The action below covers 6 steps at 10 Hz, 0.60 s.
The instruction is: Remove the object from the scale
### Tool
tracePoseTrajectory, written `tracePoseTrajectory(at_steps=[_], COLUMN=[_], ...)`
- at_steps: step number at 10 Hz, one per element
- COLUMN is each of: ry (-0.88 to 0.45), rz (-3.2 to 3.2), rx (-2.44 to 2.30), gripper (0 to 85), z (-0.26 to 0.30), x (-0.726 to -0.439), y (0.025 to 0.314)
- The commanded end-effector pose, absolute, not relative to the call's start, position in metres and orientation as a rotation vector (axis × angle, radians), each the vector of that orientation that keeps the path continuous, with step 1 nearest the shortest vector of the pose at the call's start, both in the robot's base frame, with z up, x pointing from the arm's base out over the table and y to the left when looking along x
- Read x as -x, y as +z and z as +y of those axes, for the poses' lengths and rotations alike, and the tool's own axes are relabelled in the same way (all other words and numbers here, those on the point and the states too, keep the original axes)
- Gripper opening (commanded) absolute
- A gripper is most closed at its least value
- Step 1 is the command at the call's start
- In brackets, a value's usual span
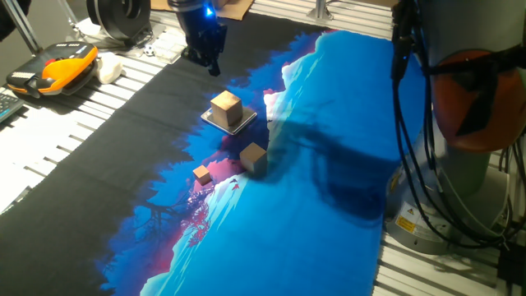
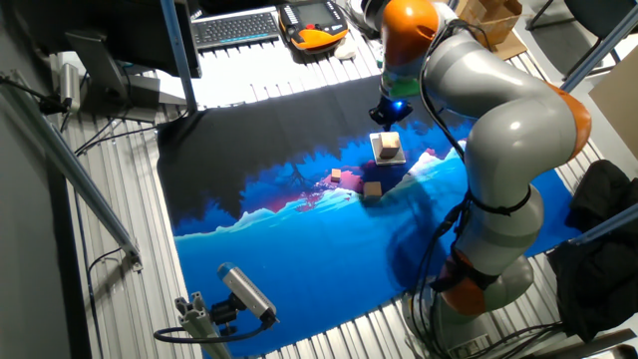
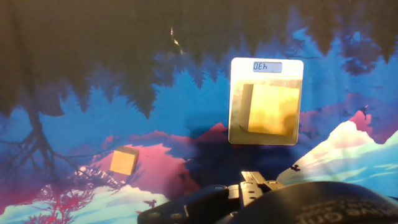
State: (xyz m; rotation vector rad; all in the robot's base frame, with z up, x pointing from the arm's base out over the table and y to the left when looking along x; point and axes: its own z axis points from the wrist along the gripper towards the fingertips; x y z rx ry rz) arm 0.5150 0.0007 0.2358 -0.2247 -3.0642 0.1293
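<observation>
cube waits on the scale, arm not yet down

the printed mat (image 1: 345,123) covers most of the table, blue landscape on one half and black on the other, and it serves as the working surface for everything small. the arm (image 2: 498,130) curls over it from its base at the mat's edge, so its wrist can hang above the cluster of blocks.

the gripper (image 1: 205,51) hovers at about 11 o'clock from the scale in one fixed view, apart from it and holding nothing; its fingers are shut, though they read only as a dark mass.

the scale (image 3: 266,74) lies flat on the mat with its display lit (it is loaded). the object (image 3: 272,111) sits on the plate, slightly toward one edge, upright and untouched, so the removal looks still ahead.

a second wooden cube (image 1: 253,156) rests just off the scale at about 5 o'clock, and the small orange-tan cube (image 1: 201,173) lies farther out at 7 o'clock.
</observation>
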Motion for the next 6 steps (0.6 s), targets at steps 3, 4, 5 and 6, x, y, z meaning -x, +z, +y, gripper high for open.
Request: tracePoseTrajectory(at_steps=[3, 4, 5, 6], ry=[0.178, 0.178, 0.182, 0.177], rz=[-3.108, -3.086, -3.096, -3.106], rx=[0.307, 0.289, 0.252, 0.234], gripper=[68.0, 68.0, 68.0, 68.0], z=[-0.012, -0.022, -0.029, -0.033], x=[-0.526, -0.533, -0.54, -0.546], y=[0.224, 0.215, 0.206, 0.195])
